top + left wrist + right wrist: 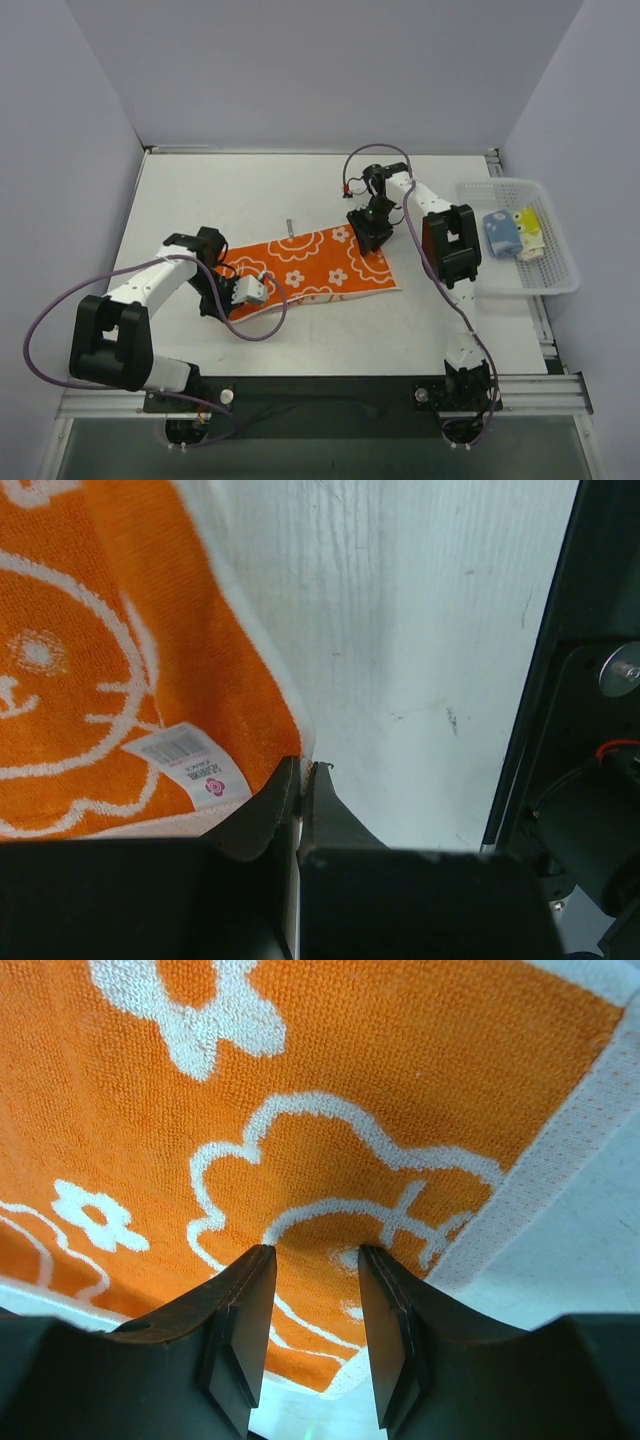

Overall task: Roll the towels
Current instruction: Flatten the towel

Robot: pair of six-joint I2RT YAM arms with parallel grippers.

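An orange towel [310, 270] with white flower outlines lies spread flat on the white table [250, 190]. My left gripper [224, 305] is at the towel's near left end. In the left wrist view its jaws [303, 772] are shut on the pale edge of the orange towel [90, 630], next to a white label [190, 765]. My right gripper [372, 238] is over the far right corner. In the right wrist view it is open [312, 1250], its fingertips [258, 1260] resting on the orange towel [400, 1060] with nothing pinched. Rolled blue [501, 233] and yellow [530, 232] towels lie in the basket.
A white mesh basket [555, 280] stands at the table's right edge. A small grey peg [288, 226] sits just beyond the towel's far edge. White walls close in the back and both sides. A dark rail [560, 680] runs along the near edge.
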